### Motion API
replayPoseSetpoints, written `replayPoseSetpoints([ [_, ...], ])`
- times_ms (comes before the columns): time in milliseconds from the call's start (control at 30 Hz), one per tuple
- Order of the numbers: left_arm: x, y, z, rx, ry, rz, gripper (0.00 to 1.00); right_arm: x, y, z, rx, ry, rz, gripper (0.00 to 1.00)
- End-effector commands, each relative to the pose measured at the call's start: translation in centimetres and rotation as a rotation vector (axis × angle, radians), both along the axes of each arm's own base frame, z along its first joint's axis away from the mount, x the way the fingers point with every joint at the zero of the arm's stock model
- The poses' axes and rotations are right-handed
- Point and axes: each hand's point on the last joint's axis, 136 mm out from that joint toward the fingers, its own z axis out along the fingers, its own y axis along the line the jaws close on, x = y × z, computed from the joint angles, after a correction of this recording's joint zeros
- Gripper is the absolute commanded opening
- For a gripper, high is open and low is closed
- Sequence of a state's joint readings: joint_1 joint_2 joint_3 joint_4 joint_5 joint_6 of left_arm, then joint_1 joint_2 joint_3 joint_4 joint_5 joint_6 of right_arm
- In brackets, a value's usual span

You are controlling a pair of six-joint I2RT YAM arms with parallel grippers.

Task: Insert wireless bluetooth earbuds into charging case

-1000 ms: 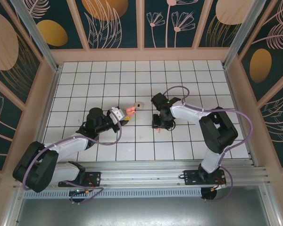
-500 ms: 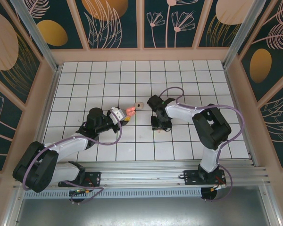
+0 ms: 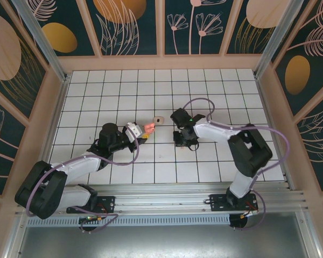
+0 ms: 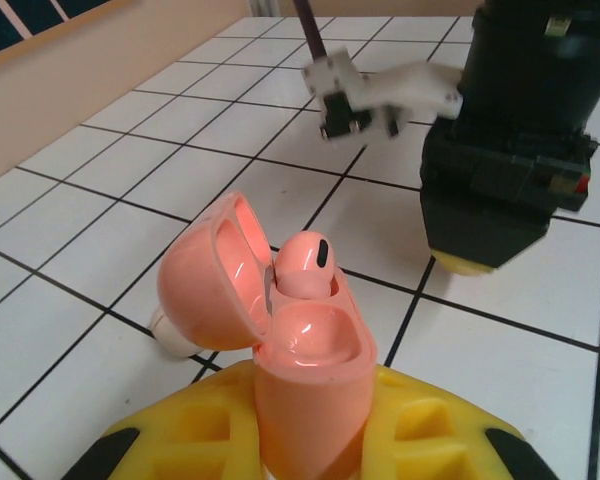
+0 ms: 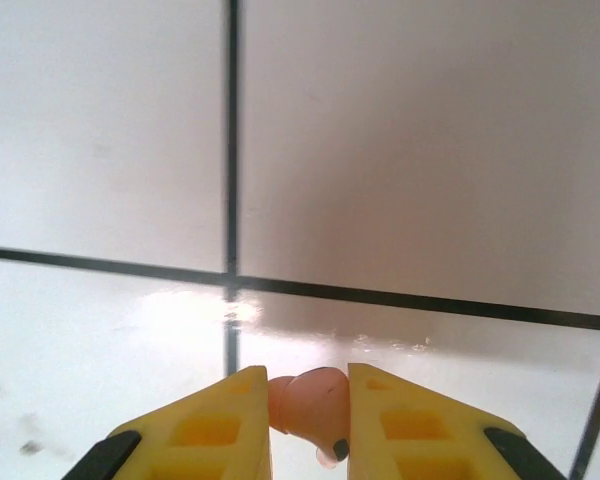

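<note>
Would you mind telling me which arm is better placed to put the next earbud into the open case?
Right. The right fingers pinch a pink earbud down at the tile, while the left fingers are busy holding the open case, where one socket looks free.

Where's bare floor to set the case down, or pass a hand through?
Free: the far tile rows under the back wall; the near tiles between the arms, by the base rail. Crowded: centre, where the left gripper holds the open pink case, a small beige piece lies just beyond it, and the right gripper pinches a pink earbud.
</note>
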State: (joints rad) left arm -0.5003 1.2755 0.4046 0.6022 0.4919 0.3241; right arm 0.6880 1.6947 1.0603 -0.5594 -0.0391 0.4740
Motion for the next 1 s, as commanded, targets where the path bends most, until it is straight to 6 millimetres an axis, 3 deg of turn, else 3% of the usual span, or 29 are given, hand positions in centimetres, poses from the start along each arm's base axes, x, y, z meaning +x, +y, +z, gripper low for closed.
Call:
replayPoseSetpoints([
  [0,-0.7,-1.8,2.0,-0.079,-0.017,-0.087,0.00,2.6,2.2,7.1,0.201,-0.262,0.080,0.20],
  [133,-2.2,-3.1,2.9,-0.143,-0.016,-0.205,0.00,2.8,3.0,14.3,0.355,-0.514,0.199,0.20],
  [267,-3.2,-4.2,3.9,-0.195,-0.013,-0.305,0.00,1.2,3.9,20.3,0.485,-0.727,0.364,0.20],
  [433,-3.6,-5.0,5.3,-0.260,-0.008,-0.363,0.00,-1.9,5.9,24.6,0.663,-0.839,0.553,0.21],
  [667,-3.2,-5.2,7.8,-0.392,0.009,-0.344,0.00,-4.2,8.2,24.8,0.759,-0.842,0.670,0.21],
  [967,-2.9,-5.3,8.6,-0.426,0.011,-0.333,0.00,-4.0,9.5,24.0,0.777,-0.832,0.688,0.21],
])
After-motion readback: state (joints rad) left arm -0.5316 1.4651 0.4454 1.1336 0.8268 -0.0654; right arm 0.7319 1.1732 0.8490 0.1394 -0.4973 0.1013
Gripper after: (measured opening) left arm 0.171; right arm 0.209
